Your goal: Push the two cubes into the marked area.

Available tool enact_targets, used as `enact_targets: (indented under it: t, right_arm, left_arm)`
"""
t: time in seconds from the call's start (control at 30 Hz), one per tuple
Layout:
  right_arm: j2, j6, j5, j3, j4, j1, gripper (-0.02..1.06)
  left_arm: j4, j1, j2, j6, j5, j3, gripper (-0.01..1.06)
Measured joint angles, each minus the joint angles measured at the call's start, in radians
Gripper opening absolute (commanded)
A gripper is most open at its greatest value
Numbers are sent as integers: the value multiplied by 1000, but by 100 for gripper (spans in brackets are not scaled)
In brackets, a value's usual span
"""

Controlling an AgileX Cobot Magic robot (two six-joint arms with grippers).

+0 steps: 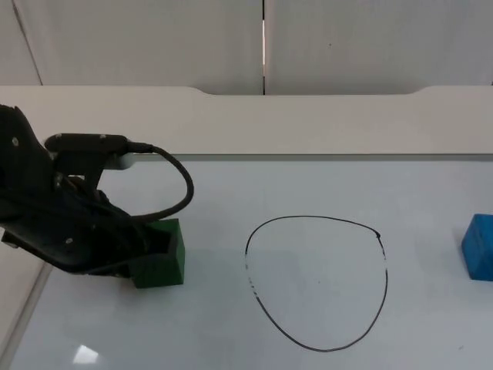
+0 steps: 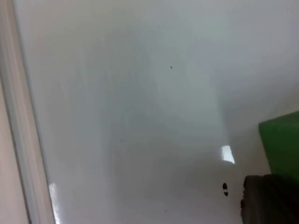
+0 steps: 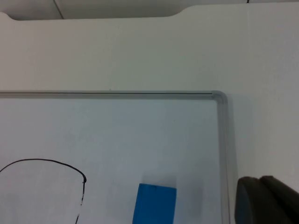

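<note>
A green cube (image 1: pixel 162 254) rests on the whiteboard, left of a black hand-drawn oval (image 1: pixel 317 282). My left gripper (image 1: pixel 152 242) is pressed against the cube's left side, the arm lying low over the board. In the left wrist view the green cube (image 2: pixel 282 144) sits right beside my gripper's black tip (image 2: pixel 268 199). A blue cube (image 1: pixel 480 247) lies at the far right, well outside the oval. The right wrist view looks down from above on the blue cube (image 3: pixel 154 204) and part of the oval (image 3: pixel 56 164), with my right gripper (image 3: pixel 266 201) off to the cube's side.
The whiteboard's raised metal frame (image 3: pixel 219 99) runs close behind and beside the blue cube. Its left edge (image 2: pixel 23 140) lies near the left arm. A white ledge (image 1: pixel 308 123) and the grey partition wall close off the back.
</note>
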Motion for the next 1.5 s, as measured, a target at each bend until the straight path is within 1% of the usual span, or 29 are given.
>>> enact_targets:
  t: [0.47,0.67,1.03,1.23,1.33,1.5]
  right_arm:
    - [0,0,0,0,1,0,0]
    - [0,0,0,0,1,0,0]
    - [0,-12,0,0,28,0,0]
    - [0,-14,0,0,28,0,0]
    - [0,-14,0,0,28,0,0]
    - [0,-14,0,0,28,0,0]
  left_arm:
    - [-28,-9,0,0,0,0,0]
    - [-36,-49,0,0,-33,0,0]
    - [-40,-49,0,-2,-42,-11,0]
    - [-40,-89,0,-2,-44,-32,0]
    - [-40,-129,0,-2,-56,-39,0]
    - [-44,-140,0,-2,-57,-39,0]
